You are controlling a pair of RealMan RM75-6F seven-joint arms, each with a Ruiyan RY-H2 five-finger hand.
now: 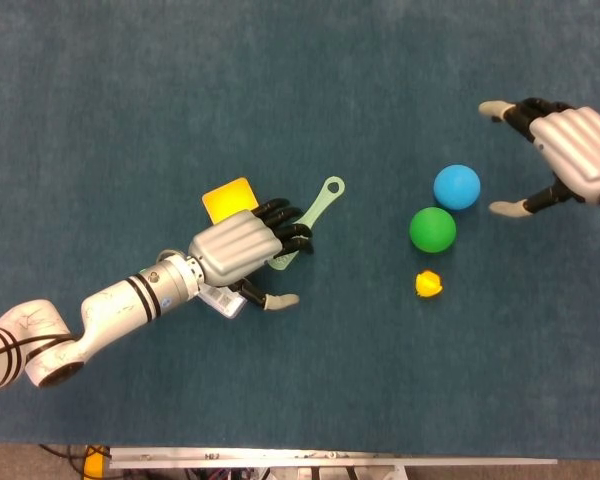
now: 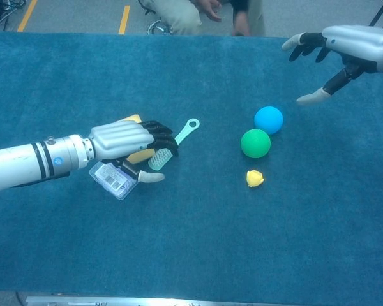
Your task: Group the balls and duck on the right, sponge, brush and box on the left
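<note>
A yellow sponge [image 1: 227, 198] lies on the blue cloth, partly under my left hand [image 1: 240, 249]. That hand holds nothing; its dark fingertips reach over the head of the pale green brush [image 1: 321, 204] and its thumb sticks out over the clear plastic box [image 2: 112, 178]. In the chest view the left hand [image 2: 123, 139] covers most of the sponge [image 2: 133, 119]. The blue ball [image 1: 457, 187], green ball [image 1: 432, 229] and small yellow duck [image 1: 429, 284] sit close together right of centre. My right hand [image 1: 572, 150] hovers with fingers spread, to the right of the blue ball and apart from it.
The blue cloth [image 1: 300, 400] covers the whole table. A metal rail [image 1: 330, 462] runs along the near edge. Beyond the far edge a person [image 2: 207, 13] is seated.
</note>
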